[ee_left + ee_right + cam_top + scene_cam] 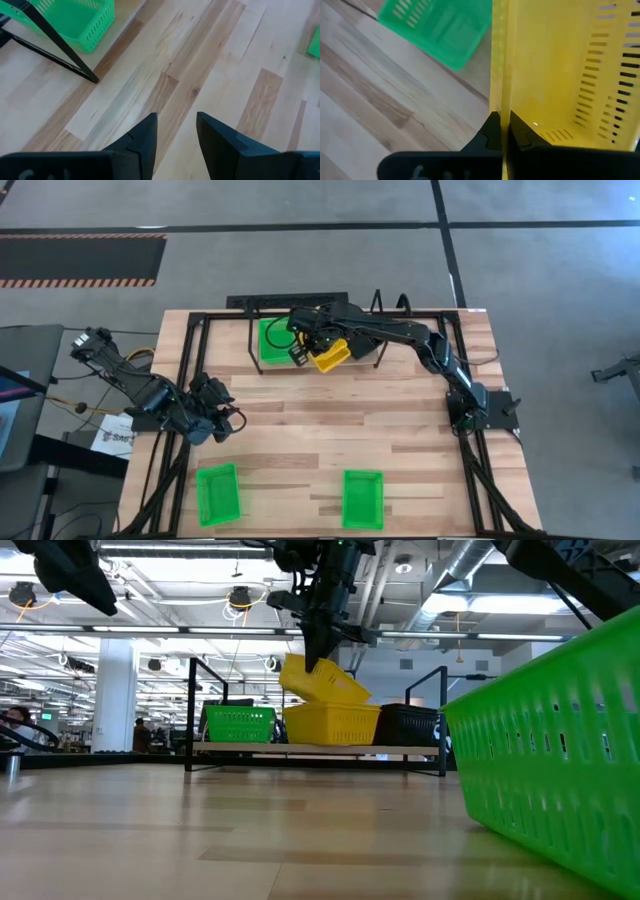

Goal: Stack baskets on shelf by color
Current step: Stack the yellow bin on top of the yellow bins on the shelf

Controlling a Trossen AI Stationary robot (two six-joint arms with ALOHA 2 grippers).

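Note:
My right gripper (301,352) reaches over the shelf (250,748) at the table's far side and is shut on a yellow basket (322,680). The basket hangs tilted just above a second yellow basket (332,724) that sits on the middle of the shelf board. On the same board a green basket (238,723) sits to its left and a black basket (410,725) to its right. My left gripper (175,117) is open over bare wood near the table's left side (222,420), touching nothing. My right gripper (501,117) pinches the held yellow basket's side wall at its rim (499,100), one finger inside the basket and one outside. The fingers come from above, pointing down (318,658). The basket is lifted and tilted, hanging below them. Whether its lower edge touches the yellow basket on the shelf, I cannot tell.
Two more green baskets stand on the table near its near edge, one at the left (217,492) and one at the middle (363,498). The latter fills the right of the low view (560,750). Bare wood lies between them and the shelf. Black frame bars run along the table's sides.

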